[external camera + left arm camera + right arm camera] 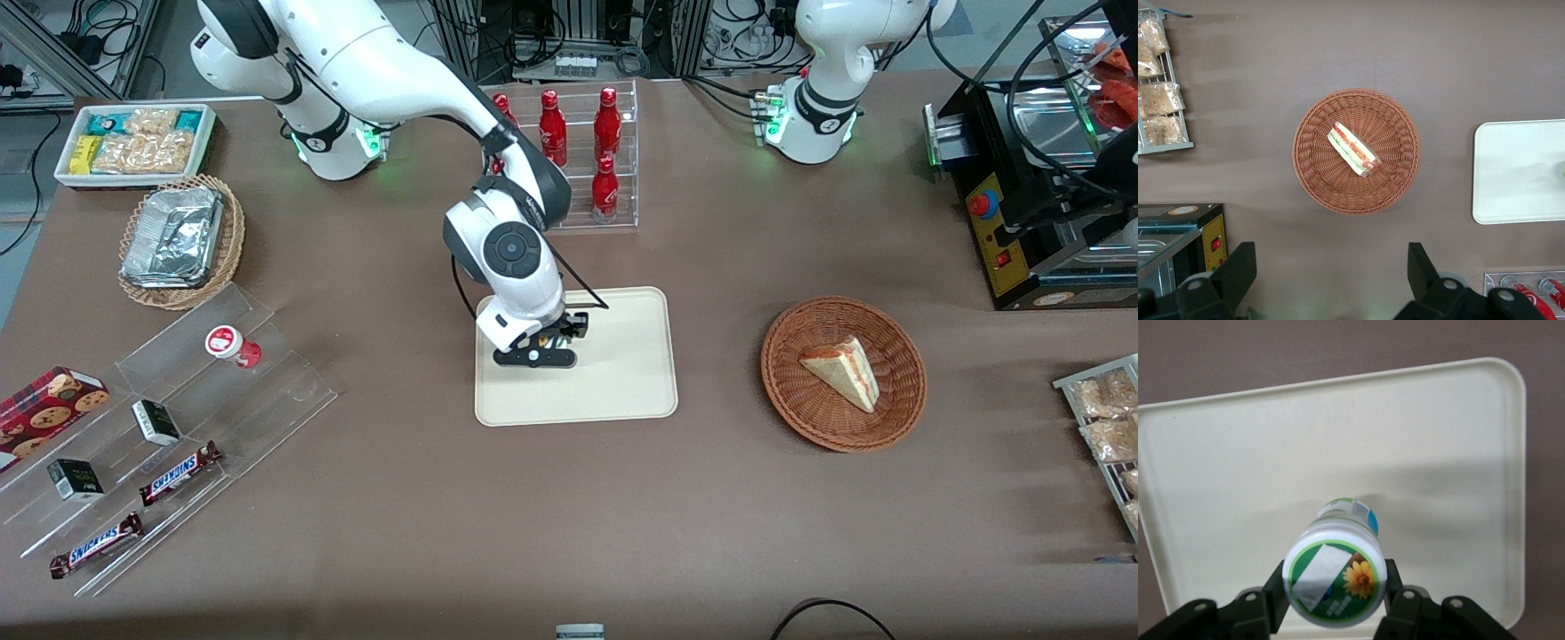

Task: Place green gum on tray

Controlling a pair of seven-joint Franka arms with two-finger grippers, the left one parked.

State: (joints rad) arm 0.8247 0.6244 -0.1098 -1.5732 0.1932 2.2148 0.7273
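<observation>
My right gripper hangs over the cream-beige tray, near the tray's end toward the working arm. In the right wrist view the gripper is shut on the green gum. Its black fingers press on both sides of the white lid with the green-ringed flower label. The bottle's green body points down at the tray, low over its surface; I cannot tell whether it touches. In the front view the gum is hidden under the gripper. The tray's end also shows in the left wrist view.
A red-labelled gum bottle stands on a clear stepped stand with snack bars, toward the working arm's end. A rack of red bottles stands farther from the front camera than the tray. A wicker basket with a sandwich lies toward the parked arm.
</observation>
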